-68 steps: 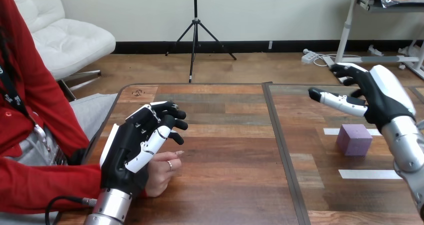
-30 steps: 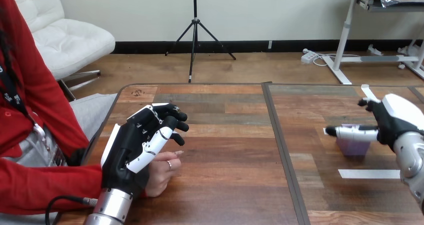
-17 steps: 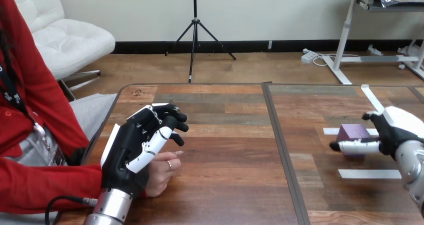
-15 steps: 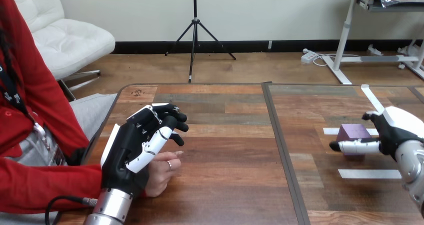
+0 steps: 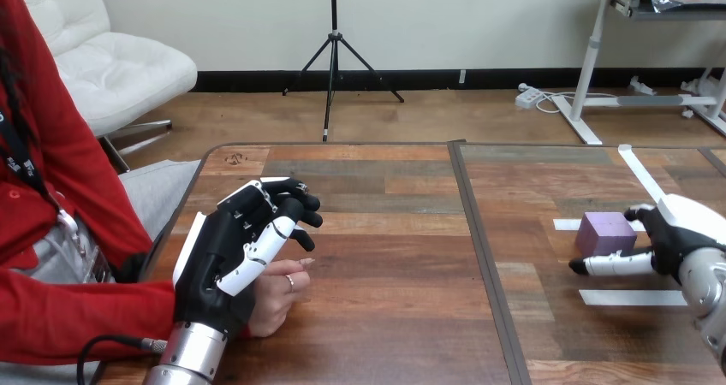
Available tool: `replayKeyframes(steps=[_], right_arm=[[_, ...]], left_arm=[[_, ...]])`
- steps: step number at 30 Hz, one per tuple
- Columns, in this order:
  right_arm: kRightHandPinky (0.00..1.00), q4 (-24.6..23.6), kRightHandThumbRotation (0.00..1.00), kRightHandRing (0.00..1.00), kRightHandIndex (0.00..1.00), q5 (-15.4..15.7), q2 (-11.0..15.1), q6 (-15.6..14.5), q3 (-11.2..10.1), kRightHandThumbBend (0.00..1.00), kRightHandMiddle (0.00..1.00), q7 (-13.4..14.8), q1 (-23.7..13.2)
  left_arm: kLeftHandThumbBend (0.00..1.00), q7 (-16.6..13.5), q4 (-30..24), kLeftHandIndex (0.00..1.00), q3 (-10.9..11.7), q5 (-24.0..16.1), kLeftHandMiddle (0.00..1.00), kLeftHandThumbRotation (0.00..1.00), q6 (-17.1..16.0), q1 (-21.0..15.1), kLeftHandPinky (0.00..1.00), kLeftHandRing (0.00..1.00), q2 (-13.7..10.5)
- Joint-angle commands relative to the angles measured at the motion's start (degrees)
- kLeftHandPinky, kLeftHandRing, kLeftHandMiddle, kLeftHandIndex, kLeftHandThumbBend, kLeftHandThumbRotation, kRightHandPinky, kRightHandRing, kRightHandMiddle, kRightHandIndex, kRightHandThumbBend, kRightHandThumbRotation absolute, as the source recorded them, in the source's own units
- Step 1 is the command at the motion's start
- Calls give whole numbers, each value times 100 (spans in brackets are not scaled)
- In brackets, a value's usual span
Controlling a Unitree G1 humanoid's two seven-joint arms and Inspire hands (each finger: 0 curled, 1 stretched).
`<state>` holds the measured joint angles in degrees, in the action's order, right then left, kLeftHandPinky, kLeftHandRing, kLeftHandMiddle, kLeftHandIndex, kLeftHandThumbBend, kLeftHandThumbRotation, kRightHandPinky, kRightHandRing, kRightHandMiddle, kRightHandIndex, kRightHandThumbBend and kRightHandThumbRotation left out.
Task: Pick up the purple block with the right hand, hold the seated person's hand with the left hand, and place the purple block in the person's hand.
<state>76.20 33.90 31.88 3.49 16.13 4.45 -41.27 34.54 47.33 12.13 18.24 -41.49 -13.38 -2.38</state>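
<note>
A purple block (image 5: 604,233) stands on the right part of the wooden table (image 5: 394,257). My right hand (image 5: 681,238) is low at the block's right side, open. Its thumb (image 5: 609,264) reaches out straight along the block's near side, and its fingers (image 5: 640,213) lie by the block's far right corner. I cannot tell whether they touch the block. At the left, my left hand (image 5: 224,257) lies over the person's hand (image 5: 278,293), which rests on the table near its left edge. My left hand's fingers are loosely bent and point right above the person's fingers, not wrapped round them.
White tape strips lie on the table near the block: one in front of it (image 5: 632,298), one behind it (image 5: 565,225), a slanted one farther back (image 5: 638,167). A dark seam (image 5: 479,257) splits the table. The person's red sleeve (image 5: 77,316) lies at the left edge.
My right hand has come down from above the block to table height at its right side, and its thumb has dropped to the block's near side. Left hand and person's hand have not moved.
</note>
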Motion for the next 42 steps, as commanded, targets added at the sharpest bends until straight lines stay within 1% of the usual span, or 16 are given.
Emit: replayKeyframes(steps=[1, 9, 15, 18, 21, 22, 30, 36, 42], right_arm=[[83, -17, 51, 93, 89, -6, -30, -5, 72, 100, 95, -5, -472], [78, -8, 48, 91, 88, -29, -81, 4, 113, 100, 94, 6, -452], [75, -25, 45, 90, 86, -96, -111, 82, 86, 100, 93, 37, -421], [74, -26, 44, 90, 86, -126, -128, 104, 69, 100, 93, 41, -409], [74, -27, 42, 90, 87, -209, -147, 139, 0, 100, 93, 22, -395], [74, -29, 40, 90, 87, -221, -153, 157, -7, 100, 93, 30, -390], [73, -42, 36, 89, 88, -305, -181, 199, 6, 100, 93, 65, -391], [72, -42, 35, 89, 90, -328, -198, 204, 27, 100, 95, 89, -405], [70, -51, 34, 89, 92, -386, -229, 209, -19, 100, 97, 117, -420]], left_arm=[[45, -39, -147, 55, -11, -26, 56, 33, -93, -185, 37, 54, -41], [44, -26, -155, 54, 0, -20, 56, 33, -79, -182, 37, 54, -40], [43, -65, -146, 54, -5, -62, 56, 33, -119, -178, 38, 53, -47], [43, -91, -142, 54, -5, -82, 56, 33, -120, -175, 38, 53, -49], [42, -86, -137, 54, -6, -83, 56, 33, -129, -178, 38, 53, -51], [40, -74, -138, 54, -3, -68, 55, 33, -124, -177, 38, 53, -47], [36, -28, -127, 53, 6, -35, 55, 32, -132, -185, 37, 53, -46], [38, -49, -117, 53, 9, -55, 55, 32, -140, -190, 36, 52, -57], [39, -24, -145, 53, 18, -11, 54, 31, -98, -177, 36, 52, -45]])
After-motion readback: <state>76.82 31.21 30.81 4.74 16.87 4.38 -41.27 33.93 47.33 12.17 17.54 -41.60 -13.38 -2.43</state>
